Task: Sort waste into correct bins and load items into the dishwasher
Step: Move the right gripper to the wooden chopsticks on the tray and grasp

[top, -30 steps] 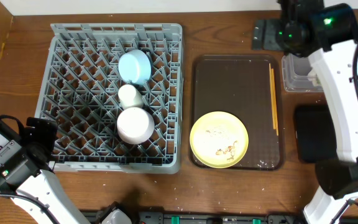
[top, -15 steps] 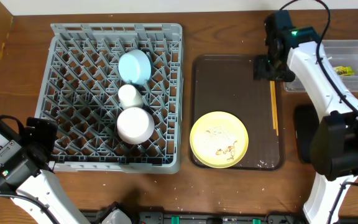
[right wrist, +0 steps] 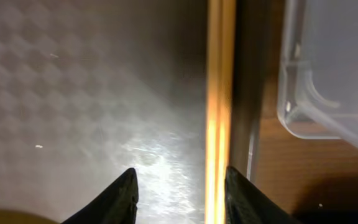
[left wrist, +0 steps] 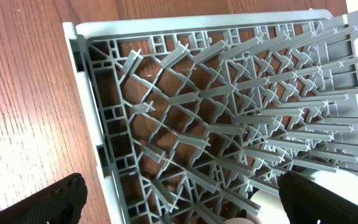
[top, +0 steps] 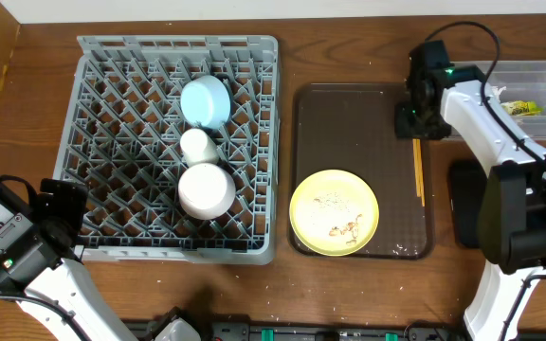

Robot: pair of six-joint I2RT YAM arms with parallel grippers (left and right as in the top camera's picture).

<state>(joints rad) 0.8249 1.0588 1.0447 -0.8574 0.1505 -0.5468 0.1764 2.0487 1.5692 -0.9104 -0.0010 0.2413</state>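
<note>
The thin wooden chopsticks (top: 418, 170) are lying side by side along the right edge of the brown tray (top: 349, 114), running from far to near. The right gripper (right wrist: 180, 194) is hovering low over their far end with its fingers spread apart; in the wrist view the sticks are passing between the two dark fingertips (right wrist: 124, 193), close against the right-hand one, and nothing is being pinched. Near the tray's front edge, the round yellow plate (top: 335, 212) is sitting flat and carrying a scatter of pale food scraps (top: 344, 227).

Just right of the tray's far corner, the clear plastic tub (top: 538, 125) is holding a small yellow-green wrapper (top: 522, 108). The black bin (top: 467, 204) is standing nearer, beside the tray's right edge.

To the left, the grey dish rack (top: 112, 114) is holding three pieces in a line from far to near: a light blue bowl (top: 205, 100) tilted on its side, a small white cup (top: 197, 145) and a pale bowl (top: 206, 190) turned upside down.

The left gripper (left wrist: 185, 208) is hanging over the rack's near left corner, its fingers wide apart and empty.
</note>
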